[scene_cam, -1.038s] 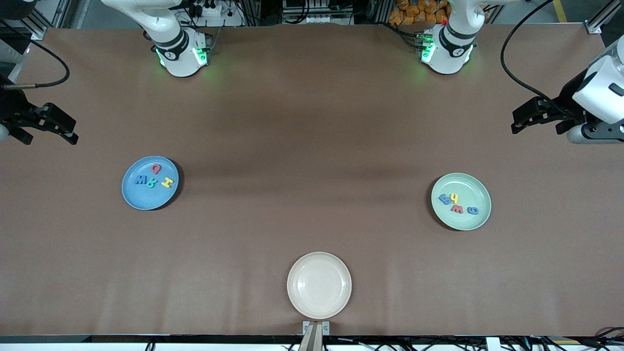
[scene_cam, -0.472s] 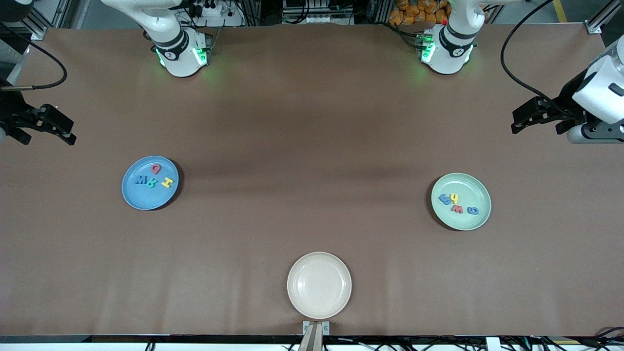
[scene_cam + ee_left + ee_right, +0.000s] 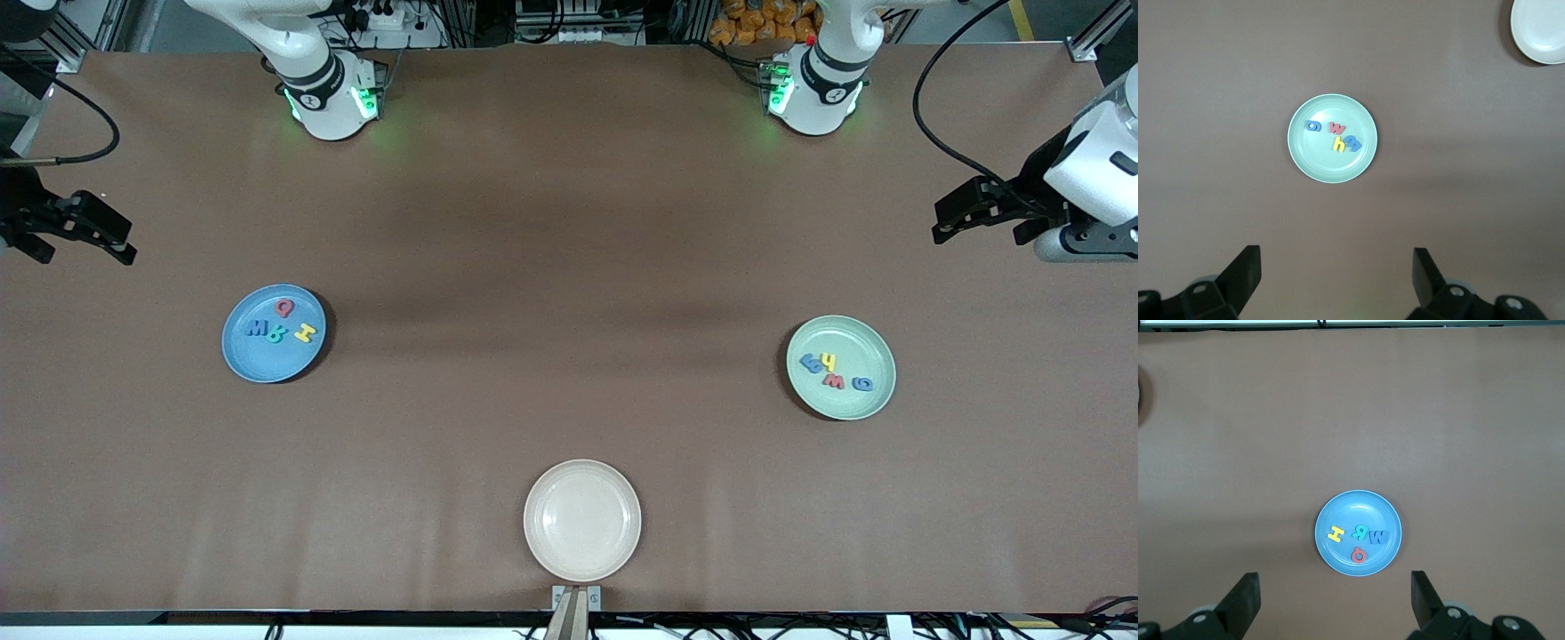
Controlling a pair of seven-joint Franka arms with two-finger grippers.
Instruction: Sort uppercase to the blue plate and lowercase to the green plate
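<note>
The sorting appears finished. The blue plate (image 3: 274,333) lies toward the right arm's end of the table (image 3: 569,249) and carries all four capitals: the red Q (image 3: 284,308), the blue M (image 3: 256,329), the teal-green R (image 3: 276,334) and the yellow H (image 3: 305,333). The green plate (image 3: 840,367) lies toward the left arm's end and holds the four small letters: the yellow h (image 3: 829,361), the red m (image 3: 834,381), the blue comb-shaped letter (image 3: 810,362) and the blue round g (image 3: 862,384). A cream plate (image 3: 582,520), nearest the front camera, holds nothing, and no letter shows loose on the table.

The left tool (image 3: 956,216) hangs released and empty over the table's edge at its own end, high above the green plate, which shows whole in its wrist view. The right tool (image 3: 84,236) hangs likewise released and empty over the table's edge at the right arm's end, with the blue plate whole in its wrist view.

Judging by this, no pick or placement is left; the step in hand looks like parking the arms. The next move probably calls for nothing more than keeping both tools clear of the plates.
</note>
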